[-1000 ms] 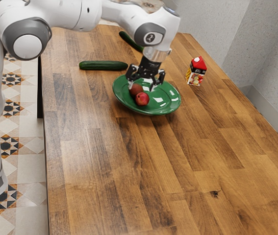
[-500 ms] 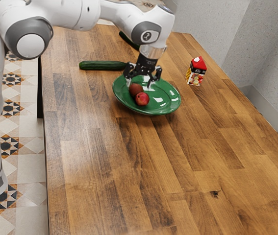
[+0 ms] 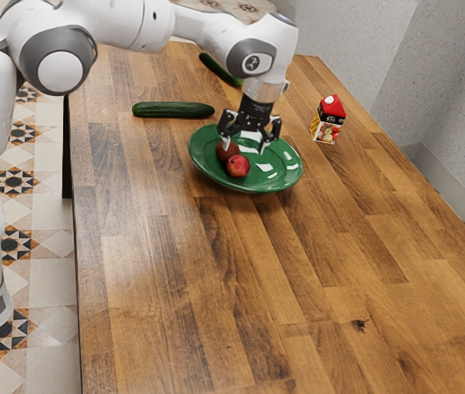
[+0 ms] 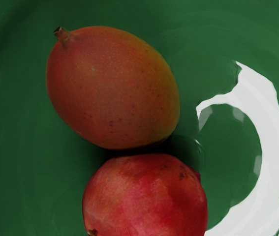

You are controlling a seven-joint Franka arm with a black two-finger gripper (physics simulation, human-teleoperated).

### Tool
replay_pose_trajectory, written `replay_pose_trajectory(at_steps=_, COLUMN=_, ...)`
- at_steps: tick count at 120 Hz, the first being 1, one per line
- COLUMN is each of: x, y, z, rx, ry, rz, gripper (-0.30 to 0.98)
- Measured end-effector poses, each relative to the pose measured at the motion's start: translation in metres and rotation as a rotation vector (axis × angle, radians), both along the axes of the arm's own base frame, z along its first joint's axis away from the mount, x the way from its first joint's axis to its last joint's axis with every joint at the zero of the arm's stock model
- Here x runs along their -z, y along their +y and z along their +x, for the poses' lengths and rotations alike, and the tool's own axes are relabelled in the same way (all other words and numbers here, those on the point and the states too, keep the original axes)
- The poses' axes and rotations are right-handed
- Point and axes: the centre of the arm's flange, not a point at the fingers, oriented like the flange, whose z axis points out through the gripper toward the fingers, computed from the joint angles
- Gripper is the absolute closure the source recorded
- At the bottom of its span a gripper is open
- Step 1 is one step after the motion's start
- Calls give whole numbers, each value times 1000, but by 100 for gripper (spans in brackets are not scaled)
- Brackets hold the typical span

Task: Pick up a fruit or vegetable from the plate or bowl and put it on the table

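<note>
My gripper (image 3: 246,146) is open above the far part of the green plate (image 3: 277,179), its fingers spread apart and pointing down. A brownish-red mango (image 3: 227,151) lies on the plate just under one finger, partly behind it. Touching or nearly touching the mango is a round red fruit, like a pomegranate (image 3: 238,167). In the wrist view the mango (image 4: 112,88), with its short stem, and the pomegranate (image 4: 144,196) lie side by side on the glossy plate (image 4: 16,147). Nothing is held.
One cucumber (image 3: 173,110) lies on the wooden table (image 3: 216,287) beside the plate, toward the exterior view's left. Another cucumber (image 3: 218,69) is farther back, behind the hand. A red-topped carton (image 3: 328,121) stands toward the exterior view's right of the plate.
The hand first shifted toward the exterior view's left, then came back toward its right and slightly lower, staying open. The fruits, plate, cucumbers and carton have stayed put.
</note>
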Motion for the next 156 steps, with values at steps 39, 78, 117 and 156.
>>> replay_pose_trajectory(at_steps=39, x=13, y=6, z=2, rx=4, ry=12, rz=-7, gripper=0)
replay_pose_trajectory(at_steps=78, x=24, y=10, z=5, rx=10, ry=7, rz=-11, gripper=0)
replay_pose_trajectory(at_steps=117, x=32, y=16, z=3, rx=11, ry=7, rz=-17, gripper=0)
replay_pose_trajectory(at_steps=156, x=45, y=13, z=8, rx=26, ry=1, rz=-34, gripper=0)
